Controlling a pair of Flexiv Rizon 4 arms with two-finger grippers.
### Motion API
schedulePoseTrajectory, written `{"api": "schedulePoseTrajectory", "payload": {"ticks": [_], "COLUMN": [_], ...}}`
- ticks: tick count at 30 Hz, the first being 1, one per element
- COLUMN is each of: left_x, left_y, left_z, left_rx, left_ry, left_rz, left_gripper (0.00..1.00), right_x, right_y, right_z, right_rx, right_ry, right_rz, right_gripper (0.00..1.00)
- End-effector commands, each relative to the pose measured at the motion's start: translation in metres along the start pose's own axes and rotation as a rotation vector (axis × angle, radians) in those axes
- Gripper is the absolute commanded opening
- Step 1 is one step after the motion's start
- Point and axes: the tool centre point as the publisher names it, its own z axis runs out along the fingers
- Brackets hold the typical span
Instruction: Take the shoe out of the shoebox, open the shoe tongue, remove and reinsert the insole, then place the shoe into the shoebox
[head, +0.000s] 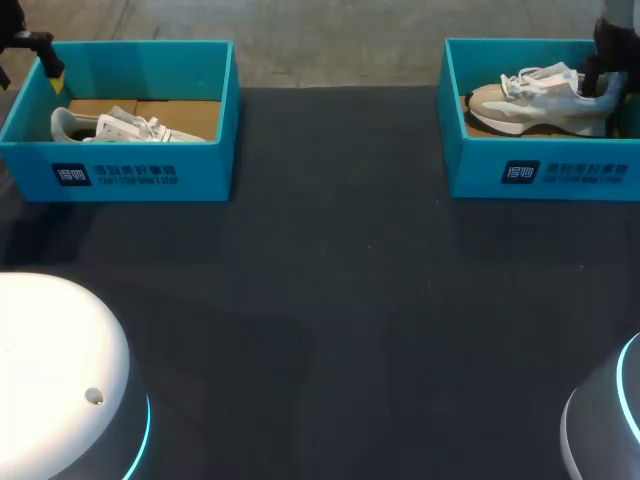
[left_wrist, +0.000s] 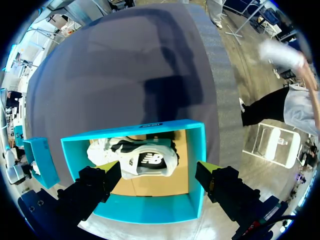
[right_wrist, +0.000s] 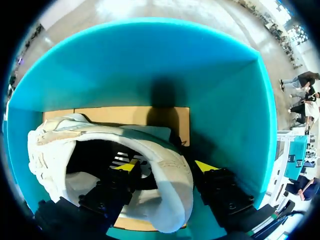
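Evidently step one, taking out. Right gripper (right_wrist: 166, 167) down in right box (head: 480, 175), jaws apart astride heel wall of beige shoe (right_wrist: 55, 145), not clamped by the look. Left gripper (left_wrist: 157, 170) spread wide above white shoe (left_wrist: 135, 159) in left box (left_wrist: 150, 209). Next: close on heel, lift straight clear of walls.

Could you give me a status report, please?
Left gripper open over left shoebox. Right gripper open, straddling heel of beige shoe in right shoebox. Nothing obstructing.
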Motion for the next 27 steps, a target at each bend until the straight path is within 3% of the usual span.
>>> {"api": "schedulePoseTrajectory", "payload": {"ticks": [1, 4, 6, 8, 13, 15, 27], "left_x": [0.000, 0.000, 0.000, 0.000, 0.000, 0.000, 0.000], "left_y": [-0.002, -0.002, -0.002, -0.002, -0.002, -0.002, -0.002], "left_z": [0.000, 0.000, 0.000, 0.000, 0.000, 0.000, 0.000], "left_rx": [-0.002, -0.002, -0.002, -0.002, -0.002, -0.002, -0.002], "left_ry": [0.002, 0.002, 0.002, 0.002, 0.002, 0.002, 0.002], "left_rz": [0.001, 0.001, 0.001, 0.001, 0.001, 0.001, 0.001], "left_gripper": [1.00, 1.00, 1.00, 1.00, 1.00, 1.00, 1.00], "right_x": [0.000, 0.000, 0.000, 0.001, 0.001, 0.000, 0.007], "right_y": [0.008, 0.008, 0.007, 0.007, 0.007, 0.006, 0.002], "right_z": [0.004, 0.005, 0.006, 0.007, 0.009, 0.007, -0.018], "right_rx": [0.029, 0.033, 0.036, 0.038, 0.042, 0.039, -0.005], "right_ry": [0.005, 0.006, 0.006, 0.008, -0.001, -0.010, -0.054], "right_rz": [0.001, 0.004, 0.007, 0.007, 0.006, 0.013, 0.027], "right_gripper": [0.60, 0.50, 0.31, 0.22, 0.23, 0.00, 0.00]}}
